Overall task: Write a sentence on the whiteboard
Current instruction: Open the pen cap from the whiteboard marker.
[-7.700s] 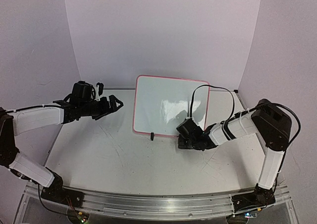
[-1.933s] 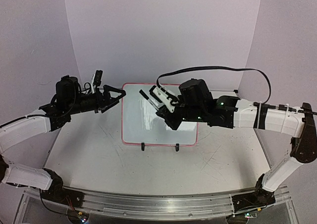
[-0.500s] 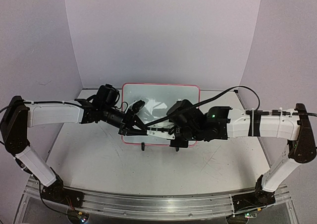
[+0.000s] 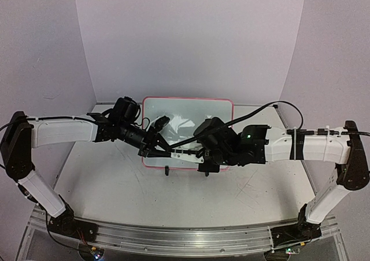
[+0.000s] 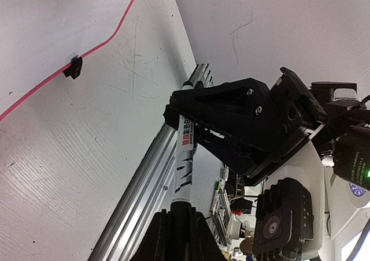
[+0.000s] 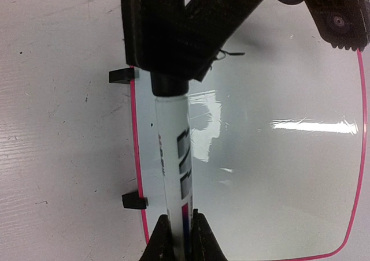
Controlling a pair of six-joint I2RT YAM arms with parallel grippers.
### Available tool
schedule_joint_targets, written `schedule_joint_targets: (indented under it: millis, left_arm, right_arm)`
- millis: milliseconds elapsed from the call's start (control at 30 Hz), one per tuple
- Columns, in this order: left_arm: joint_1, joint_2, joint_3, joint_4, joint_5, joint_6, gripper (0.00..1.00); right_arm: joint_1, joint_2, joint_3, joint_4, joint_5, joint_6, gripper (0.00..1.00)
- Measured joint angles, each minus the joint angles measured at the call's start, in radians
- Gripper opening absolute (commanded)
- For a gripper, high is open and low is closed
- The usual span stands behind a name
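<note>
Robotics lab test cell: scratched tabletop (image 4: 115, 186) under the marker (image 6: 172, 157), plain flat walls (image 4: 191, 41) behind it, aluminium mounting rail (image 4: 185, 233) on its near side.

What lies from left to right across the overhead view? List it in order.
In order: left arm → left gripper → marker → right gripper → right arm. The whiteboard overlaps the middle ones, so it is left out.

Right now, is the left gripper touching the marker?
Touching. The right wrist view shows the left gripper shut around the dark cap end of the marker, with no gap visible.
</note>
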Motion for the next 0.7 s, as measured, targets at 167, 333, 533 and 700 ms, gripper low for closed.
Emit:
schedule_joint_targets:
  millis: [167, 333, 533, 700]
  left_arm:
    - [0.000, 0.000, 0.017, -0.035, -0.009, 0.025, 0.00]
    - [-0.002, 0.000, 0.025, -0.070, -0.026, 0.059, 0.00]
    - [0.011, -0.044, 0.029, -0.235, -0.090, 0.196, 0.00]
    - [0.099, -0.169, 0.011, -0.407, -0.147, 0.262, 0.00]
  right_arm:
    - [0.002, 0.001, 0.000, 0.004, 0.013, 0.000, 0.00]
    - [0.007, 0.007, -0.005, 0.013, 0.031, 0.000, 0.00]
    - [0.015, -0.004, -0.067, 0.032, 0.088, 0.005, 0.00]
    - [-0.005, -0.088, -0.146, -0.025, 0.177, 0.040, 0.00]
